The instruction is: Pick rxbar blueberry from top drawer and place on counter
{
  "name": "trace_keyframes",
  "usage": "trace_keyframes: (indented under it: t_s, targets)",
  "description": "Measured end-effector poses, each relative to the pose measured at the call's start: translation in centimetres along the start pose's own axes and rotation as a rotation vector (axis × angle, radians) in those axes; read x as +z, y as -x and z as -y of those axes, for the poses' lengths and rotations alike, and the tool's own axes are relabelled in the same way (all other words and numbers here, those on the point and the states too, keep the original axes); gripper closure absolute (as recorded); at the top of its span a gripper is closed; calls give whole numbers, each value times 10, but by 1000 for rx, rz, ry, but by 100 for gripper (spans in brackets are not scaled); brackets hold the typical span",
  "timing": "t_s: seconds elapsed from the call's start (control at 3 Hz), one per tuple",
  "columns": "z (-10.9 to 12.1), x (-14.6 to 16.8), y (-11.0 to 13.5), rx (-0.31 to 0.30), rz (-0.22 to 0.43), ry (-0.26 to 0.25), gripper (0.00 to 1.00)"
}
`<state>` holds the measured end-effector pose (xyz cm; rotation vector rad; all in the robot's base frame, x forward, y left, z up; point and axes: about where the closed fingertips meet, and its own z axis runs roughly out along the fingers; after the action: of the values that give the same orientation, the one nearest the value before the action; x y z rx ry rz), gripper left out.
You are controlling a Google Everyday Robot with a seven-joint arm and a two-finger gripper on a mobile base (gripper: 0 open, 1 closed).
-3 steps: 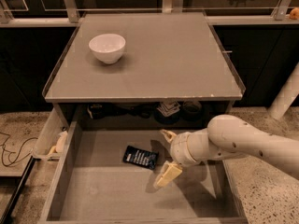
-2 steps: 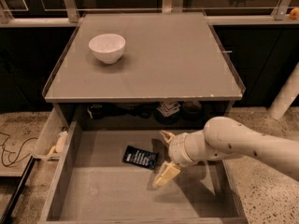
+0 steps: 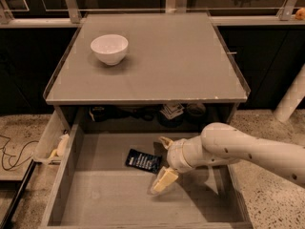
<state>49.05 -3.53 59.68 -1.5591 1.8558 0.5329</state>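
Tool (image 3: pixel 158 165), fingers apart, beside rxbar blueberry (image 3: pixel 142 160) in top drawer (image 3: pixel 105 194)

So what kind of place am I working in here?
Probably a kitchen or break-room setup: a flat grey cabinet counter with a round white bowl, and an open grey wooden drawer holding a dark navy snack bar, with the cream two-finger gripper open beside it.

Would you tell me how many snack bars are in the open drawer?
1: a dark bar on the drawer floor, beside the open gripper reaching in; the arm may hide others.
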Motion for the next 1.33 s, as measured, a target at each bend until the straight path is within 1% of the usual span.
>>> trace_keyframes:
  t_s: [0.33, 1.0, 1.33]
  targets:
    - [-2, 10, 3, 15, 11, 18, 0]
    - [-2, 18, 7, 30, 23, 31, 0]
    - [-2, 18, 7, 30, 23, 31, 19]
